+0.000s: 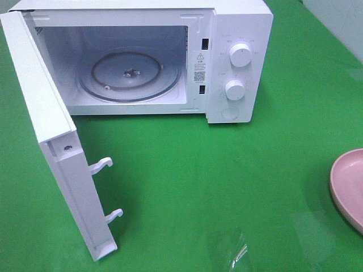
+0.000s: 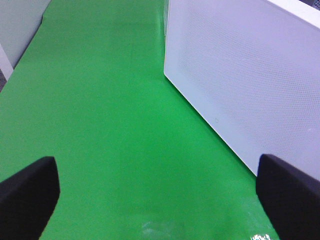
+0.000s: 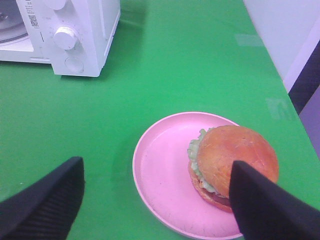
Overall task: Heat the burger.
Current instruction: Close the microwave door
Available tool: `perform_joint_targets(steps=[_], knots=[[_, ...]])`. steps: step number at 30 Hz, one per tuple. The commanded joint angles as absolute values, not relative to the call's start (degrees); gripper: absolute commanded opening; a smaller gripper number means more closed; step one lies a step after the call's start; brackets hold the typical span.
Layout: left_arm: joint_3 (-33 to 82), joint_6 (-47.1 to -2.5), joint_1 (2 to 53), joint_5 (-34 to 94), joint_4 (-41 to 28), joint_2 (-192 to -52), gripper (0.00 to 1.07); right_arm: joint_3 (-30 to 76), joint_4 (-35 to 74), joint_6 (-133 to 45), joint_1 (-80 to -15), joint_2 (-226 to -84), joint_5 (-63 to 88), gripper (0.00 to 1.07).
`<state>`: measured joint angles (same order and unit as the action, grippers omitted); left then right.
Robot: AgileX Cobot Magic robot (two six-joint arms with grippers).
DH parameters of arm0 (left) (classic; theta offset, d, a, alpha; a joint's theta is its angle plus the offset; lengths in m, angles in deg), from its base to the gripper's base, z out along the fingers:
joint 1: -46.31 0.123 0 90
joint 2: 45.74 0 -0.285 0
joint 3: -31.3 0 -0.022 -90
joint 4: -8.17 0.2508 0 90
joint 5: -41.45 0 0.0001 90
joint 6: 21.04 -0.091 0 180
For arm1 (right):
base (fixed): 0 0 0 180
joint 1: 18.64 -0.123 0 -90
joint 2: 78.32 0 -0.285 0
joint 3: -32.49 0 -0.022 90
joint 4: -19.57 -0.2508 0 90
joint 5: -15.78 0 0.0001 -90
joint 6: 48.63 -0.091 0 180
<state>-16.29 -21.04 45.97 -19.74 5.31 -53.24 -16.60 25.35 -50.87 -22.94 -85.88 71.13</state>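
Green table [image 1: 238,187], white microwave [image 1: 238,62] at far side, door [image 1: 51,147] swung wide, glass turntable [image 1: 129,75] bare inside. Burger [image 3: 235,162] on pink plate [image 3: 160,175], well apart from microwave, on its knob side. Right hand [image 3: 155,200] above plate, fingers wide apart, nothing held. Left hand [image 2: 157,195] likewise spread, empty, beside microwave door. Burger likely light, soft, layers prone to slide; grip gently across bun sides. Exterior high view shows only plate rim, no burger; right wrist view shows it whole.

Burger [image 3: 235,162] on pink plate [image 3: 162,175]
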Motion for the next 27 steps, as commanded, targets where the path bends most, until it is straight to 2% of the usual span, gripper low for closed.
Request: perform_joint_targets(steps=[1, 27], knots=[[-16.3, -21.0, 46.1, -19.9, 5.3, -52.7, 1.0, -16.8, 25.1, -50.4, -22.7, -84.4, 70.7, 0.76], [-16.2, -20.6, 46.1, -19.7, 4.8, -53.9, 1.0, -16.8, 25.1, -50.4, -22.7, -84.4, 70.7, 0.75]])
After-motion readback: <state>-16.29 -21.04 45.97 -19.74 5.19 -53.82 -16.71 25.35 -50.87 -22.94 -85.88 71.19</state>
